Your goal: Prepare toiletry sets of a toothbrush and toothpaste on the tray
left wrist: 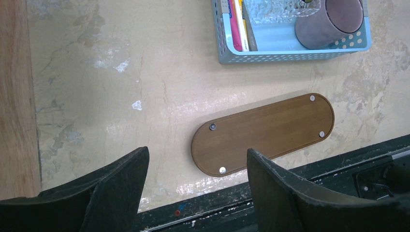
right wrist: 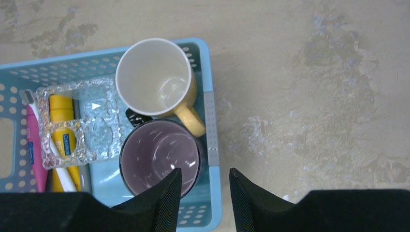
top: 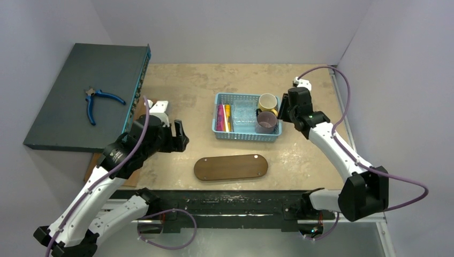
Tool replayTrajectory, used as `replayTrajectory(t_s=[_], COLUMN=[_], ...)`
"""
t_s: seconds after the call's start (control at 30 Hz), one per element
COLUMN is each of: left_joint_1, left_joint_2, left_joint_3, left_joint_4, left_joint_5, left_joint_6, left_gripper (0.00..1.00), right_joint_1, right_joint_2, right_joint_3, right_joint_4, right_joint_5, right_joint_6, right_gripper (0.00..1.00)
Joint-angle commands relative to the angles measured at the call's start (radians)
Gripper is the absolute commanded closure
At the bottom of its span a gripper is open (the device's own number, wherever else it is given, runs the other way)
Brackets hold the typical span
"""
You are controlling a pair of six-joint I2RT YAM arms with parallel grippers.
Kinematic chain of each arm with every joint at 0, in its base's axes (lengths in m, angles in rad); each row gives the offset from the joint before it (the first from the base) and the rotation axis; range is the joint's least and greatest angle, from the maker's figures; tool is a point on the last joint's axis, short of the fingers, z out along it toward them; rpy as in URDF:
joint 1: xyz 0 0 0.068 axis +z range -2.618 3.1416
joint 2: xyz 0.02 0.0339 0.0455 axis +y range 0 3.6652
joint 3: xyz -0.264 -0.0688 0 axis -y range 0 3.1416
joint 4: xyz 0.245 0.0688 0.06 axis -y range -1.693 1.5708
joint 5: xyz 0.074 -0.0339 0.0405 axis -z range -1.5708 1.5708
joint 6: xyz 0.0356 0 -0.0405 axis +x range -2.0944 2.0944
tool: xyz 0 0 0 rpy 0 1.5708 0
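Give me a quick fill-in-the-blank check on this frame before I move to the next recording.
1. The tray holds ____.
2. The pink tube lies in the ____ basket.
3. Next to the yellow mug stands a ____ mug.
4. The left end effector and right end effector are both ____.
Missing: nothing; blue; purple; open.
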Motion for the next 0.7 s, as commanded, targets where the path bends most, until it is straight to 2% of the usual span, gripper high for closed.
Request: replayTrajectory(t_s=[0.0, 0.2, 0.3, 0.67], left_joint_1=[-0.006, -0.005, -0.006, -0.005], left_joint_2=[-0.032, -0.047, -0.054, -0.092], left_joint_3=[-0.002, -0.019, -0.032, -0.054], left_joint_4=[0.008, 0.016, 0.021, 0.023], left_joint_5=[-0.012, 0.018, 0.034, 0.032], left_joint_6=[0.061, 0.079, 0.079, 0.086], left_gripper=[0.26, 0.18, 0.01, 0.00], right_joint_1=[-0.066, -0.088, -0.097, -0.117], right_joint_2=[0.018, 0.097, 0.132, 0.211], right_joint_3=[0.029, 0.034, 0.041, 0.048], right_joint_4=[0.086, 0.117, 0.125, 0.130], right_joint_5=[-0.067, -0.139, -0.162, -0.163], right_joint_6=[-0.061, -0.077, -0.081, -0.078], right_gripper=[0.58, 0.58, 0.58, 0.60])
